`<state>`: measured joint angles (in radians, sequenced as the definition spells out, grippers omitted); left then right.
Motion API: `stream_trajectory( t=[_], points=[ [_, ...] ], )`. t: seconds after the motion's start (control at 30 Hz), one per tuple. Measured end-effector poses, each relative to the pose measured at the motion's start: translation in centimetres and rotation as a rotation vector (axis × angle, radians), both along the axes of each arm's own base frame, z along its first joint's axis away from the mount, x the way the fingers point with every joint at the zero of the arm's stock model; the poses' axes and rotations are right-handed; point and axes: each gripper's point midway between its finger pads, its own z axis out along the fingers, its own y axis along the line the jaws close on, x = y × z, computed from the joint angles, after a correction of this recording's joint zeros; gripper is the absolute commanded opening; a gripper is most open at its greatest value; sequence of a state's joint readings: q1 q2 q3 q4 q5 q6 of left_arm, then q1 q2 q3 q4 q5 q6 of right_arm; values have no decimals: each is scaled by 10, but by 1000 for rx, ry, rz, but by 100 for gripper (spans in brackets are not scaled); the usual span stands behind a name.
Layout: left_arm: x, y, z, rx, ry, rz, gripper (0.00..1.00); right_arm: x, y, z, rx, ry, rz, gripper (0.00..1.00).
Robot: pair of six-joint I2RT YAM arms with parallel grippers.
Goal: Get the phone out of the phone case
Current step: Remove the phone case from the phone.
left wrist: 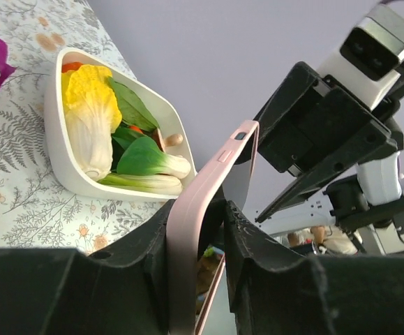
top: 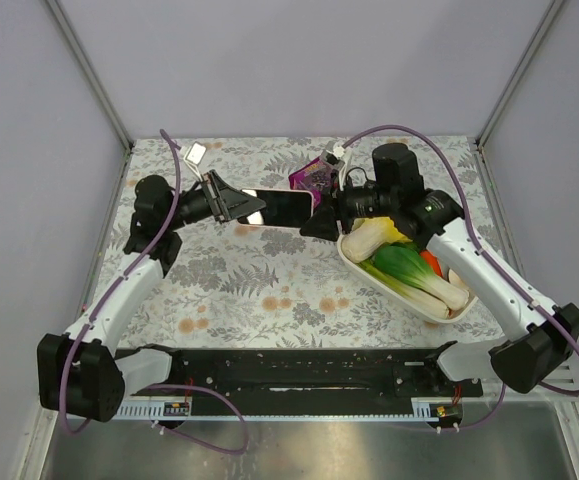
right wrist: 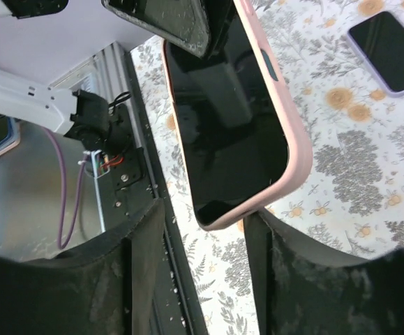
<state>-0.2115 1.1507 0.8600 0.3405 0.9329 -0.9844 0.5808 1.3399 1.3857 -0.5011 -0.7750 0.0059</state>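
Under me lies the flowered table, and to my right on it the white bowl heaped with greens. The phone is in its pink case, up in the air over the middle of the table, lying lengthwise between my two arms with the dark screen facing my right wrist camera. My left gripper has the near end of it: both fingers are pressed against the case's faces, with the pink edge standing up between them. My right gripper is at the other end with its fingers spread wide, and the rounded corner of the case sits just at the tips (whether either finger actually touches it I cannot tell). Behind the phone, a purple packet lies flat on the table, close to the bowl's far end. A second phone in a pale lilac case rests screen up on the cloth towards the far left, well apart from everything I hold
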Motion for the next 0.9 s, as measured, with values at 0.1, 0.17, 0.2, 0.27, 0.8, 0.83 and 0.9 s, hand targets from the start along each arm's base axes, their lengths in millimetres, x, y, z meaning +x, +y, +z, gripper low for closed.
stream_trajectory(
  t=[0.1, 0.17, 0.2, 0.27, 0.8, 0.83, 0.9],
  points=[
    [3, 5, -5, -5, 32, 21, 0, 7, 1, 5, 17, -24, -31, 67],
    [3, 7, -4, -12, 35, 25, 0, 9, 2, 7, 29, -25, -41, 68],
    [3, 7, -2, -18, 31, 26, 0, 9, 3, 7, 34, -21, -44, 68],
    [2, 8, 1, -27, 22, 26, 0, 11, 4, 7, 47, -16, -49, 67],
    [-21, 10, 34, -95, -75, -50, 0, -15, 13, 0, 241, 33, 181, 45],
    [-22, 10, 34, -96, -73, -58, 0, -17, 13, 0, 246, 27, 193, 41],
    [-24, 9, 35, -98, -75, -68, 0, -20, 12, 1, 254, 11, 210, 38]
  ],
)
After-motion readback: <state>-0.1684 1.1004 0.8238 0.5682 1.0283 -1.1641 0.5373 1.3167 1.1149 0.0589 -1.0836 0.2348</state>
